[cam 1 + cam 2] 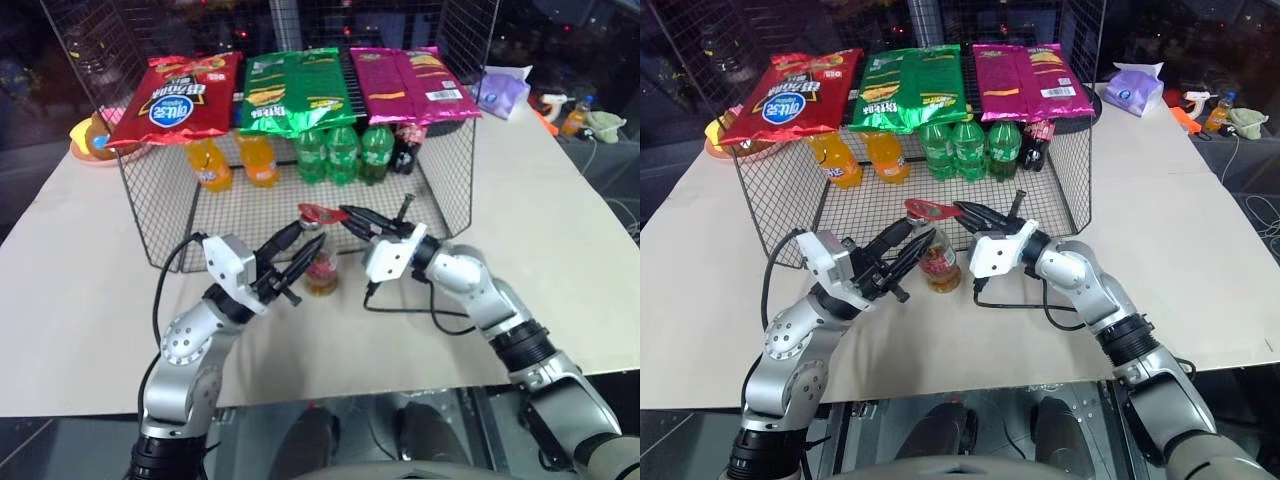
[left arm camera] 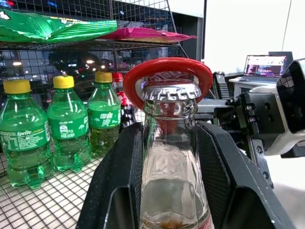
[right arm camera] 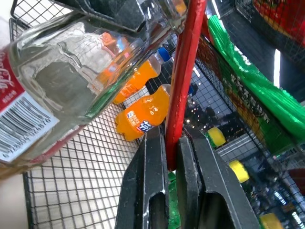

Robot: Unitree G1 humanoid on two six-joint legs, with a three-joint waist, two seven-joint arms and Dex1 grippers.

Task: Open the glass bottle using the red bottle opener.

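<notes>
The glass bottle (image 1: pixel 321 268) stands before the wire basket (image 1: pixel 440 190) — the opener (image 1: pixel 322 213) seemingly rests on its cap.

The green plastic bottles (image 2: pixel 25 138) in the wire rack carry "Sprite" labels. A barcode sits on the red label of the glass bottle (image 3: pixel 57 90); its digits are unreadable.

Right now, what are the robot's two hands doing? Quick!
Left gripper: closed around the glass bottle, holding it upright.
Right gripper: shut on the red bottle opener, with its ring over the bottle's cap.
</notes>
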